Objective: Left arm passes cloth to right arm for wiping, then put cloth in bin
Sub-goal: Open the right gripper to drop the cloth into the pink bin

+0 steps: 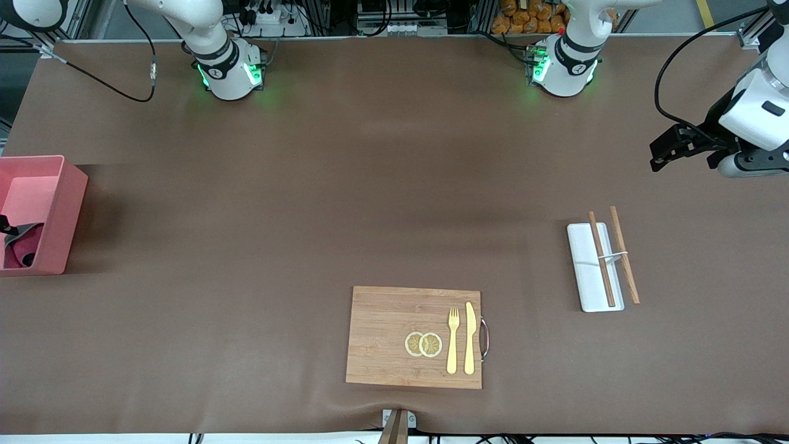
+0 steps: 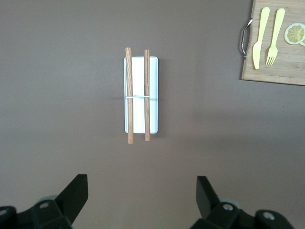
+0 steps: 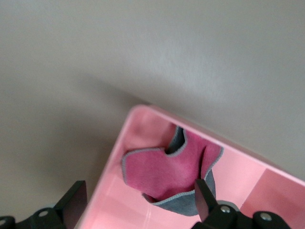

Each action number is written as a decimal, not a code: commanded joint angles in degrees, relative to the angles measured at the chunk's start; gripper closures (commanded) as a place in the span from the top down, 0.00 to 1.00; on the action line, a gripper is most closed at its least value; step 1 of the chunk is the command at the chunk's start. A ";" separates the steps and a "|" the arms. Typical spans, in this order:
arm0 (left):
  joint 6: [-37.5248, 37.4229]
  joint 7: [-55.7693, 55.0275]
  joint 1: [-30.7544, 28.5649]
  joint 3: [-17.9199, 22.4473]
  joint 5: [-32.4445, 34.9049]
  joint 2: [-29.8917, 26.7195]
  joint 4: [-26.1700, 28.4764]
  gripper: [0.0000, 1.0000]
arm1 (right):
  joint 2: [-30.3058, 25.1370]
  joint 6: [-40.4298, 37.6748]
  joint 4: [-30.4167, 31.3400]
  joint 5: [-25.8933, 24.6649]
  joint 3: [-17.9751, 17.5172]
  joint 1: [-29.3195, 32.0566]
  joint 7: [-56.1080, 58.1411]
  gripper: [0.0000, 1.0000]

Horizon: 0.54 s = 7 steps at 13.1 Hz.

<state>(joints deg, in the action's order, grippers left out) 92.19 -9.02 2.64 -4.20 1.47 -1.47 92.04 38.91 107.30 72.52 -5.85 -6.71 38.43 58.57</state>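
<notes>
Front view: cloth (image 1: 21,246) lies crumpled in the bin (image 1: 61,213) at the right arm's end of the table, so the drop looks done. Right gripper barely shows there, just a dark bit at the frame edge over the bin. Left gripper (image 1: 662,154) hangs over the tray at the left arm's end, waiting, holding nothing. Board (image 1: 388,327) with fork (image 1: 453,340), knife (image 1: 470,338) and lemon slices (image 1: 423,344) sits nearest the camera; tray (image 1: 585,265) with chopsticks (image 1: 610,256) lies below left gripper. Nothing stands between either arm and its base

Left wrist view: left gripper (image 2: 142,195) fingers spread wide, empty, above the tray (image 2: 140,76) and chopsticks (image 2: 129,95); board corner (image 2: 281,71) off to one side

Right wrist view: right gripper (image 3: 140,200) fingers apart, right above the bin (image 3: 143,119); cloth (image 3: 167,171) rests inside, pink face up, grey edge folded over, one fingertip (image 3: 204,196) just beside it. Whether it touches, cannot tell. Likely only the retreat is left; snagging the cloth on lift is the one risk
</notes>
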 commanded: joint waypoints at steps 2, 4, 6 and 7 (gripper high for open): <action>-0.34 0.14 -0.53 -0.02 -0.94 -1.25 1.03 1.00 | -5.42 -7.61 1.48 -1.96 0.56 -7.03 -11.33 1.00; -0.34 0.40 -0.80 -0.01 -0.94 -1.34 1.03 1.00 | -5.95 -11.31 1.48 -2.32 0.47 -11.60 -20.82 1.00; -0.34 0.49 -0.88 -0.01 -0.94 -1.34 1.03 1.00 | -6.31 -12.29 2.18 -1.62 0.12 -14.43 -28.38 1.00; -0.34 0.49 -0.97 -0.01 -0.94 -1.34 1.03 1.00 | -6.83 -12.29 2.88 -1.10 0.12 -16.53 -32.86 1.00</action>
<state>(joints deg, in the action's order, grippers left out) 92.19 -9.02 2.19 -4.17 1.47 -1.47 92.12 34.00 95.35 72.94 -6.99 -6.92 24.37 32.31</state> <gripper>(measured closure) 0.000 0.000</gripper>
